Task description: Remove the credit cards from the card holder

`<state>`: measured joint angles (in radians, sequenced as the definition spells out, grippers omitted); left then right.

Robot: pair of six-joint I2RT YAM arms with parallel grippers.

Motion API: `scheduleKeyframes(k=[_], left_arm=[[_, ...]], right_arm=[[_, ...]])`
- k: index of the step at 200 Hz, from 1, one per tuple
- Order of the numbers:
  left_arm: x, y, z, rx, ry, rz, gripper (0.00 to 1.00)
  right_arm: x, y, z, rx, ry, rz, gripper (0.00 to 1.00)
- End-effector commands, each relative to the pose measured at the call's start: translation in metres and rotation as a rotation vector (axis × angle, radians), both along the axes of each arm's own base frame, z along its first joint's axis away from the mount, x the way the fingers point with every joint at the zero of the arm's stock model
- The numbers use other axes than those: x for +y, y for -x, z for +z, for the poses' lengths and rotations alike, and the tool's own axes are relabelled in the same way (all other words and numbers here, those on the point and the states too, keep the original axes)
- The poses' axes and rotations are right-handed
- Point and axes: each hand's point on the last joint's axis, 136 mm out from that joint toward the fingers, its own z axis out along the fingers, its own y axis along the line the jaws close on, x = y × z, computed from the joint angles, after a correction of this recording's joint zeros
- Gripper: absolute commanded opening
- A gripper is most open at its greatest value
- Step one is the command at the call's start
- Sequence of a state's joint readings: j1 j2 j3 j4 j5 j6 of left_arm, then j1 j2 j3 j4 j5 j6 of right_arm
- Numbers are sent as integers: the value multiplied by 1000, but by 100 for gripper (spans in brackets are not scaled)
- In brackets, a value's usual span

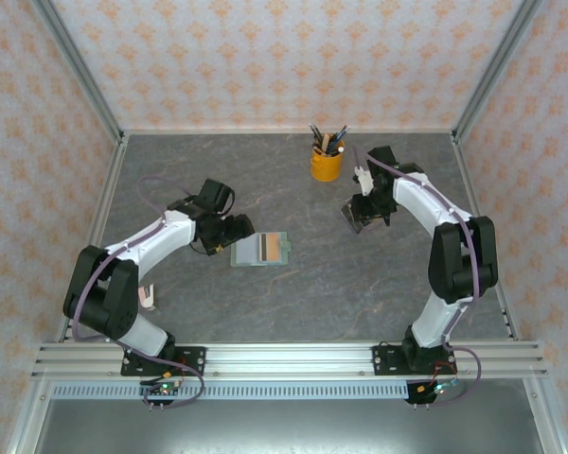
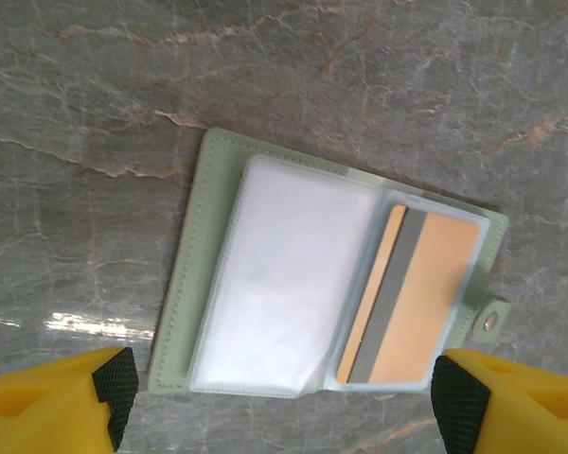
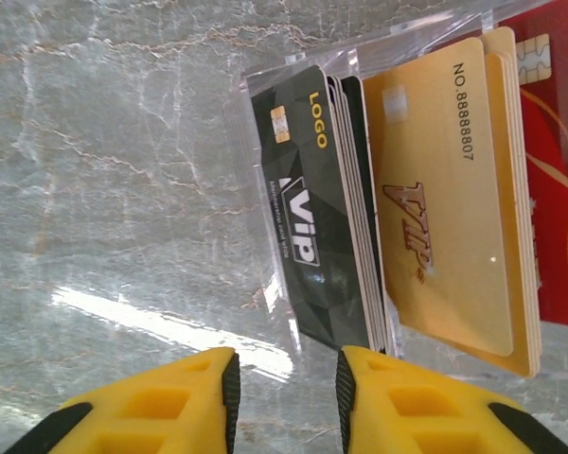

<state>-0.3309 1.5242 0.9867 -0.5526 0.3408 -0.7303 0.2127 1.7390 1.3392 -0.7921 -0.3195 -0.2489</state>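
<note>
A grey, marble-veined surface (image 1: 379,284) is seen, enclosed by patterned walls. Near its middle a sage-green card holder (image 1: 261,250) is laid open and flat, its clear pockets turned upward; a tan credit card (image 2: 412,298) with a grey stripe is lodged in the right-hand pocket. Toward the far edge a yellow cup (image 1: 327,166) of pens is stood upright. Right of the middle, black cards (image 3: 308,227), gold cards (image 3: 445,208) and a red card (image 3: 554,189) are kept together in clear plastic. A small pale object (image 1: 147,298) is left near the left edge.
</note>
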Motion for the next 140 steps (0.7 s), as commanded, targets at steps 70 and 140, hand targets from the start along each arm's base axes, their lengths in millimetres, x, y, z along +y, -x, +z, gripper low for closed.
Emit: scheduleKeyframes(k=[70,140], left_arm=[[-62,-7,-8,-23,198,-120,44],[-53,-14,-35,22,126,-82,25]], right_arm=[[132,21,31,3,-463,-153,39],[224,64,-21,175,-448,-126,27]])
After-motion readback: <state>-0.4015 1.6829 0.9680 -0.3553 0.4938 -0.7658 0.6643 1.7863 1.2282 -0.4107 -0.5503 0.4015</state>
